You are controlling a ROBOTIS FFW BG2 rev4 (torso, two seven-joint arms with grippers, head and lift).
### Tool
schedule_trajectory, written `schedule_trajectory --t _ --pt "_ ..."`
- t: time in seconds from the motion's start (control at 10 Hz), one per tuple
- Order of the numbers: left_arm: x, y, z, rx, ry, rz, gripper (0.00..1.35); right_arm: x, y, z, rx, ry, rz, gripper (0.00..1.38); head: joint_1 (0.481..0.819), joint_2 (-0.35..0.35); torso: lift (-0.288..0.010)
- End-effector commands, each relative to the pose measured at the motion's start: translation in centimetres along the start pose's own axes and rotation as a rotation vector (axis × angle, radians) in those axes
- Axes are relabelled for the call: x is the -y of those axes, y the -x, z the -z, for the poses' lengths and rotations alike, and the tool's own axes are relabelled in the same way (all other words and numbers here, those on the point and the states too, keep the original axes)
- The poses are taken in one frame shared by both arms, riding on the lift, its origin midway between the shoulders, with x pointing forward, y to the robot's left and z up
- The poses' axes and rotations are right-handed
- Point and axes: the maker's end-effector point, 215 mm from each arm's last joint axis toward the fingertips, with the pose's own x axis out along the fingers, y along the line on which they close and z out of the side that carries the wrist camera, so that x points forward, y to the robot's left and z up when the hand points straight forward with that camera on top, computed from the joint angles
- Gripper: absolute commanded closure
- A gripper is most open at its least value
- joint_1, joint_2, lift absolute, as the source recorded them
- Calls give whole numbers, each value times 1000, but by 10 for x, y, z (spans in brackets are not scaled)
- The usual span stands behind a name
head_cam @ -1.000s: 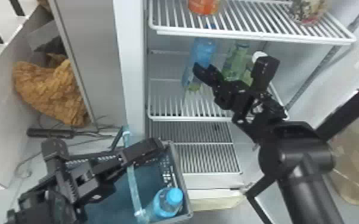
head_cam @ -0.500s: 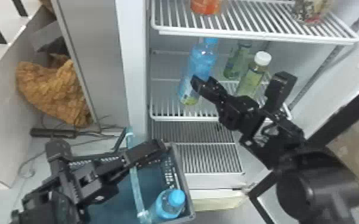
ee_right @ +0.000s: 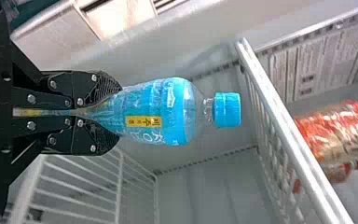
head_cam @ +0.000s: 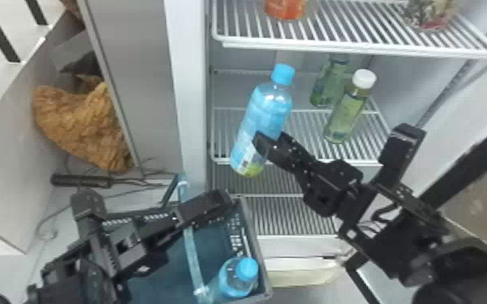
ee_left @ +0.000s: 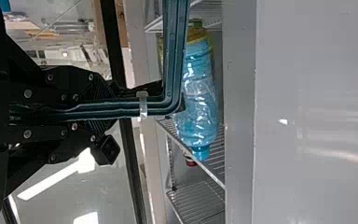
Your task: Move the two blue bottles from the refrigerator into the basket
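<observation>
Blue plastic bottle point(head_cam: 263, 115): clamped between right fingers point(ee_right: 103, 137) | blue-capped bottle point(head_cam: 236, 277): already in teal basket point(head_cam: 250, 232), below left fingers point(ee_left: 93, 88), which gripped its handle point(ee_left: 173, 51) | half done; held bottle needed lowering in

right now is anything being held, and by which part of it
The right gripper holds a blue bottle by its lower half; the left gripper appears to hold the basket handle by its top bar.
</observation>
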Motion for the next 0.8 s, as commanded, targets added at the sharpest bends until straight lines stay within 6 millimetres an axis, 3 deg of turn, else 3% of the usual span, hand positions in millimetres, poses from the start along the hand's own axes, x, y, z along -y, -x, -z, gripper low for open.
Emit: schedule_trajectory --t 0.0,0.3,0.7 --pt "0 1 0 4 4 1 1199 -18 5 16 -38 -41 -31 1280 695 -88 -220" --pt "0 0 -1 6 1 1 1199 -58 6 48 -120 -108 -121 1280 695 -48 -220" --pt "1 -1 -2 8 -2 4 1199 -67 15 77 -205 -134 -145 1280 695 -7 -220"
